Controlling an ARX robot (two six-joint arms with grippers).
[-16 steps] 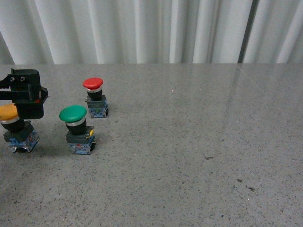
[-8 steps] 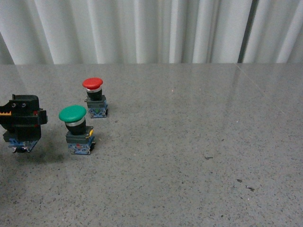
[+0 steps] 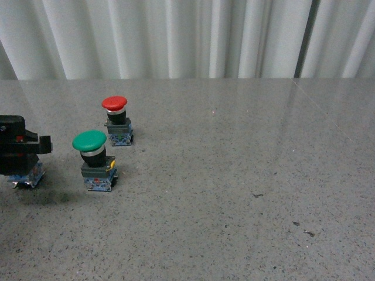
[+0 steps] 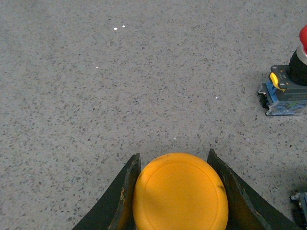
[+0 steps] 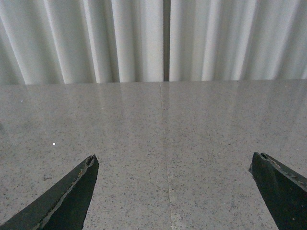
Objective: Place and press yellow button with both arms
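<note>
My left gripper [image 3: 17, 153] is low at the table's far left in the front view. It hides the yellow button's cap there; only the blue-grey base [image 3: 30, 175] shows below it. In the left wrist view the gripper [image 4: 173, 153] is shut on the yellow button [image 4: 180, 194], with a black finger [image 4: 123, 194] tight against each side of the cap. My right gripper [image 5: 175, 160] is open and empty above bare table, its fingers [image 5: 72, 191] far apart. It is out of the front view.
A green-capped button [image 3: 94, 161] stands just right of the left gripper. A red-capped button [image 3: 117, 120] stands behind it and also shows in the left wrist view [image 4: 288, 86]. The grey speckled table [image 3: 246, 175] ends at a white curtain [image 3: 176, 35].
My left gripper has come down and slightly left over the yellow button. The yellow cap, visible a second ago in the front view, is now hidden behind it.
</note>
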